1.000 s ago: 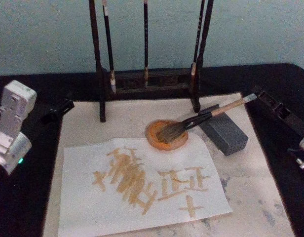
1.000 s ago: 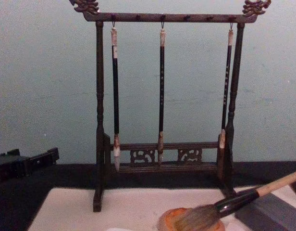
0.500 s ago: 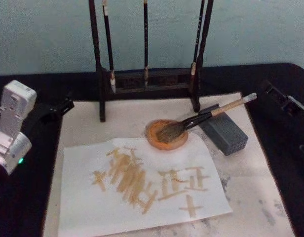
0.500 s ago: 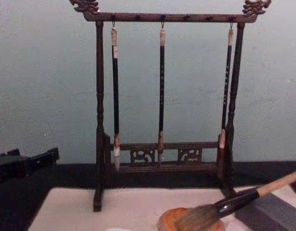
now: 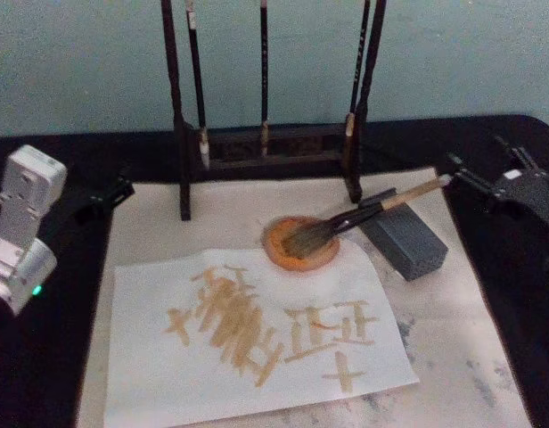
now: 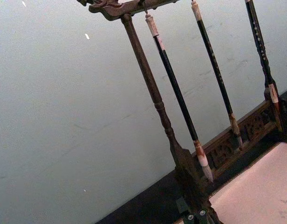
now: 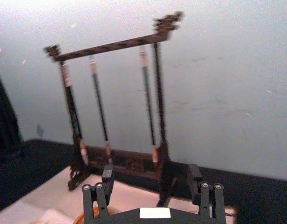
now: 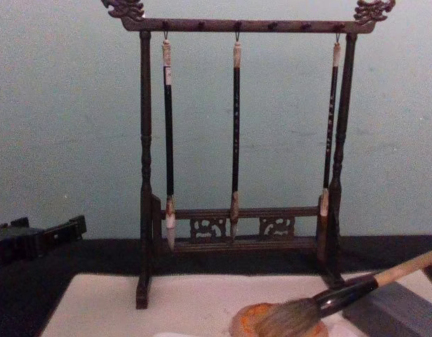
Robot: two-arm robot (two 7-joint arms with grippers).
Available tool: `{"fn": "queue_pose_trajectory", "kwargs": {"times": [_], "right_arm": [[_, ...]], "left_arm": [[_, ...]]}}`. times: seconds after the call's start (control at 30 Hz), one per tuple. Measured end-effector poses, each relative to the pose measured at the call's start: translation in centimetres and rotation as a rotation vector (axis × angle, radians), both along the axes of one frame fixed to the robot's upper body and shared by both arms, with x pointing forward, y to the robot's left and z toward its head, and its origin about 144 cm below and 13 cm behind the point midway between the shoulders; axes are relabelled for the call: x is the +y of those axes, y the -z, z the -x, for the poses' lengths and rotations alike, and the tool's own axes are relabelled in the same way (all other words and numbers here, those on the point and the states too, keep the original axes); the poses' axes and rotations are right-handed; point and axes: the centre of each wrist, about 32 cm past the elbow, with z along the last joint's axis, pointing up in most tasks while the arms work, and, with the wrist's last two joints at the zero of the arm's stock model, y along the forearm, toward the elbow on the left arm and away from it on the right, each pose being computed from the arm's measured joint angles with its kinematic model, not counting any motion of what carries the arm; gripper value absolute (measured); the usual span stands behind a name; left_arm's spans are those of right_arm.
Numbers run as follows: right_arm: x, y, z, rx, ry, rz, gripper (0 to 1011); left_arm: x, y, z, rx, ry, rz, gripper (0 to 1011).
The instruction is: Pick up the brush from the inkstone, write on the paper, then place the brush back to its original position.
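The brush [image 5: 346, 218] lies slanted, its bushy head in the round orange inkstone [image 5: 274, 248] and its tan handle propped on a grey block [image 5: 408, 245]. In the chest view the brush [image 8: 342, 295] reaches from the right down to the inkstone [image 8: 244, 319]. The paper [image 5: 150, 374] lies in front of the dish and bears tan strokes. My right gripper [image 5: 479, 168] is open just right of the handle's end, apart from it; in the right wrist view this gripper [image 7: 150, 186] shows its fingers wide apart with nothing between them. My left gripper [image 5: 101, 198] is parked at the far left.
A dark wooden brush rack [image 5: 257, 147] with three slim hanging brushes stands behind the inkstone. A cream felt mat [image 5: 471, 357] lies under everything on the black table. The left gripper [image 8: 41, 239] also shows at the chest view's left edge.
My right gripper has turned and shifted at the right side, its fingers now pointing past the brush handle's end, toward the rack and back wall. Brush, inkstone, paper and left arm have not moved.
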Motion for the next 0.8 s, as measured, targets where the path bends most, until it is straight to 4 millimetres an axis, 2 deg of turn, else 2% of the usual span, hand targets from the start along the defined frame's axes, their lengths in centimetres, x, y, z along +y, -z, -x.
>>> {"fn": "queue_pose_trajectory", "kwargs": {"times": [0.43, 0.8], "right_arm": [[2.4, -0.1, 1.1, -0.062, -0.065, 0.192, 1008], [3.3, 0.6, 1.5, -0.044, -0.086, 0.230, 1008]], "left_arm": [[0.0, 0.0, 0.0, 0.000, 0.000, 0.000, 1002], [0.0, 0.0, 0.0, 0.000, 0.000, 0.000, 1000]]}}
